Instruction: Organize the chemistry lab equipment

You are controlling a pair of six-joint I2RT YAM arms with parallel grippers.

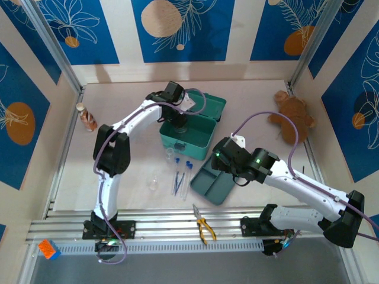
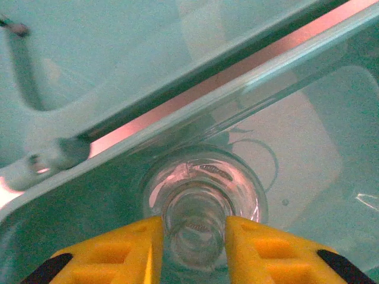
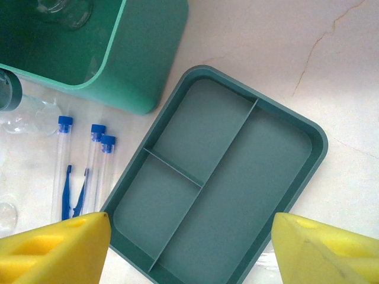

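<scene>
Clear glass flask (image 2: 204, 183) — round-bodied, narrow-necked — standing in teal box (image 2: 71, 198).

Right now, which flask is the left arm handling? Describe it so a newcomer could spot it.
Find the open teal box at the middle of the table. Inside its base stands a clear glass flask, its neck between the yellow fingers of the left end effector. Its neighbours, other flasks and blue-capped test tubes, sit outside on the table in front.

Pliers (image 1: 203, 226) at near edge; plush toy (image 1: 293, 115) far right.
</scene>
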